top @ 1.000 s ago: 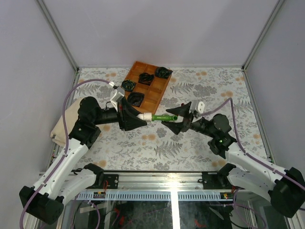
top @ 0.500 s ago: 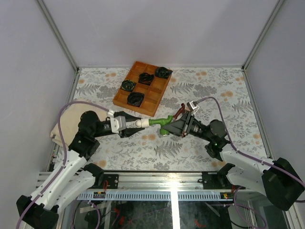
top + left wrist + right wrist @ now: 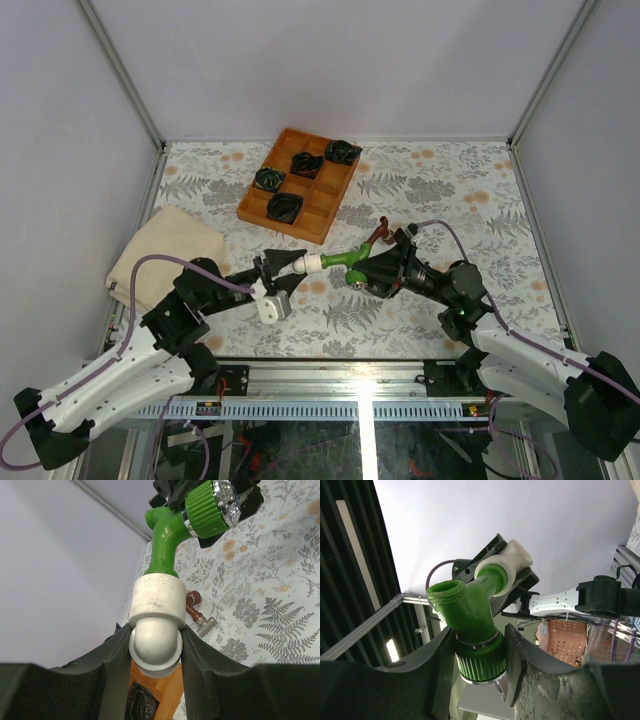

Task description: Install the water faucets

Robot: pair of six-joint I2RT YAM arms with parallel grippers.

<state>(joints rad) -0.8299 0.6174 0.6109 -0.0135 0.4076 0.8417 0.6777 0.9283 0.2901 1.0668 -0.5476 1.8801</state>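
Observation:
The bright green faucet (image 3: 345, 260) is held in mid-air over the table's middle, its stem seated in a white elbow fitting (image 3: 309, 263). My left gripper (image 3: 298, 264) is shut on the elbow (image 3: 155, 630). My right gripper (image 3: 370, 268) is shut on the faucet's ribbed green knob (image 3: 481, 660). In the right wrist view the faucet's open threaded spout (image 3: 447, 592) points up-left and the elbow (image 3: 506, 561) is behind it. The dark red-brown faucet (image 3: 378, 235) lies on the table just behind the right gripper. It also shows in the left wrist view (image 3: 195, 611).
A wooden compartment tray (image 3: 330, 200) at the back centre holds several black-and-green coiled bundles (image 3: 283, 207). A folded beige cloth (image 3: 165, 250) lies at the left edge. The table has a floral cover and is ringed by grey walls.
The left arm has swung down toward the near edge, uncovering the beige cloth. The joined elbow and green faucet stay gripped by both grippers and have shifted slightly nearer and tilted.

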